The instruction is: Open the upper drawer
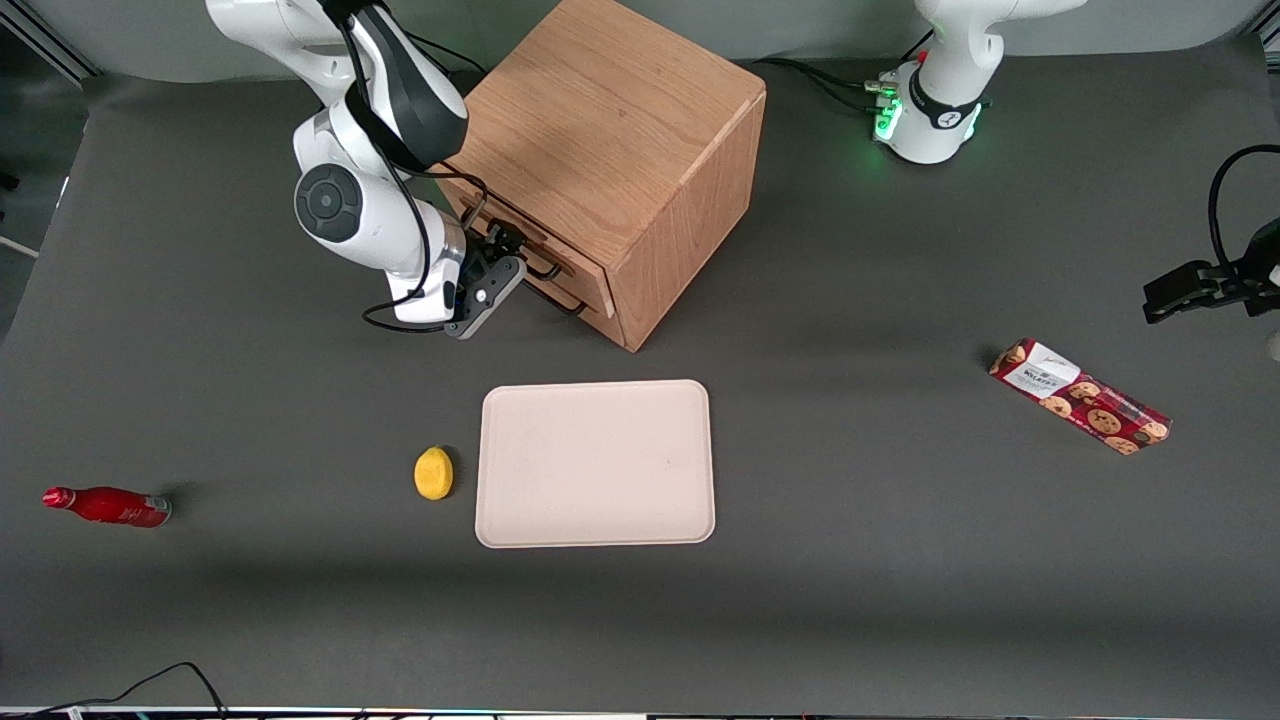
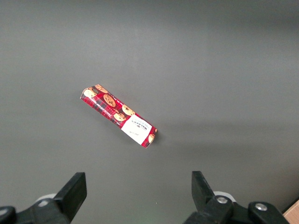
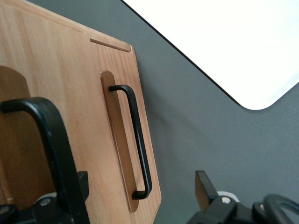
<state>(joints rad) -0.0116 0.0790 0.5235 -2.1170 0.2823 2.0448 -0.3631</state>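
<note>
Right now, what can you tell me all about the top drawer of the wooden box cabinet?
The upper drawer is the topmost of two in the light oak cube cabinet. Its front is pale wood with visible grain and carries a thin black bar handle with bent ends. It looks shut or barely open. The right arm's gripper sits right at that handle, its fingers either side of the bar. The lower drawer's matching black handle lies just beneath.
</note>
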